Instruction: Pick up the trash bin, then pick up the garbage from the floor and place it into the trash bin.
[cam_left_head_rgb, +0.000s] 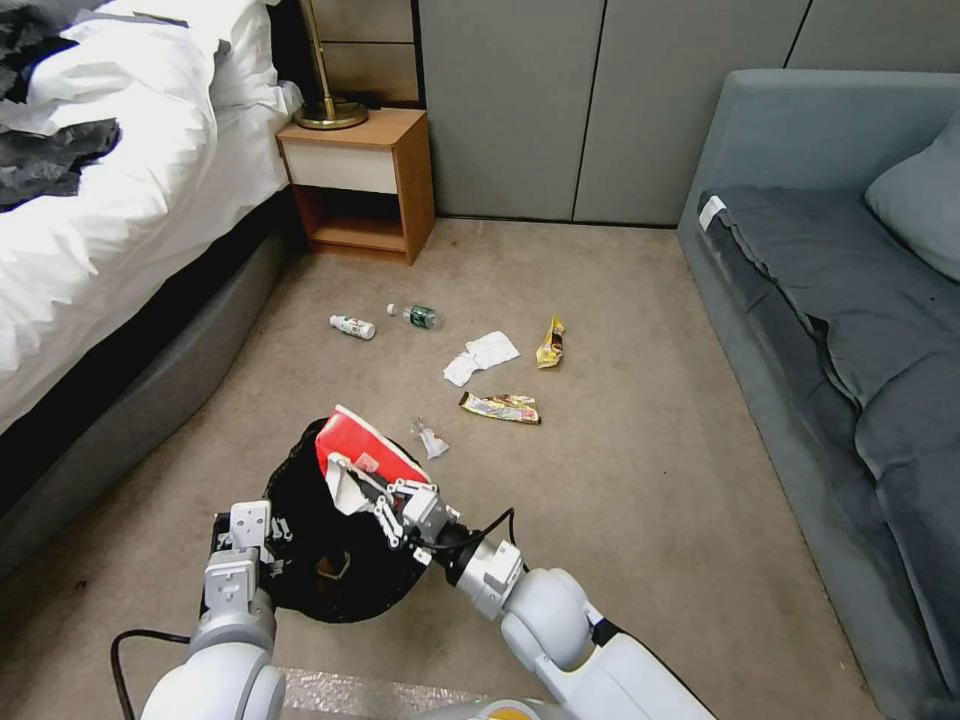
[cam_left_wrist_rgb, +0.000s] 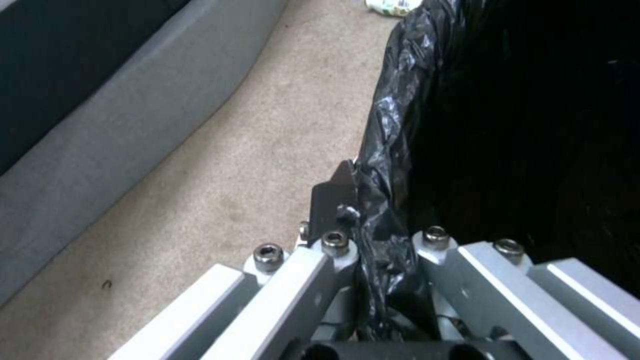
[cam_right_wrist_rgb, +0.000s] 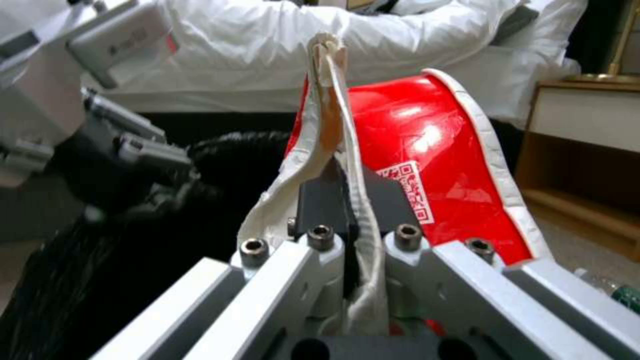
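Left gripper (cam_left_head_rgb: 262, 528): closed on the bin (cam_left_head_rgb: 330, 560) rim, black liner pinched between fingers | Right gripper (cam_left_head_rgb: 368, 492): clamped on white edge of red wrapper (cam_left_head_rgb: 360, 452), held over bin mouth | Bin: held low, near bed (cam_left_head_rgb: 110, 200) | On carpet (cam_left_head_rgb: 620, 460): two bottles (cam_left_head_rgb: 352, 326), white paper (cam_left_head_rgb: 480, 356), two yellow wrappers (cam_left_head_rgb: 500, 407).

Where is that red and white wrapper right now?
In the head view, the red and white wrapper is pinched in the right gripper, over the open mouth of the trash bin that the left gripper holds by its rim.
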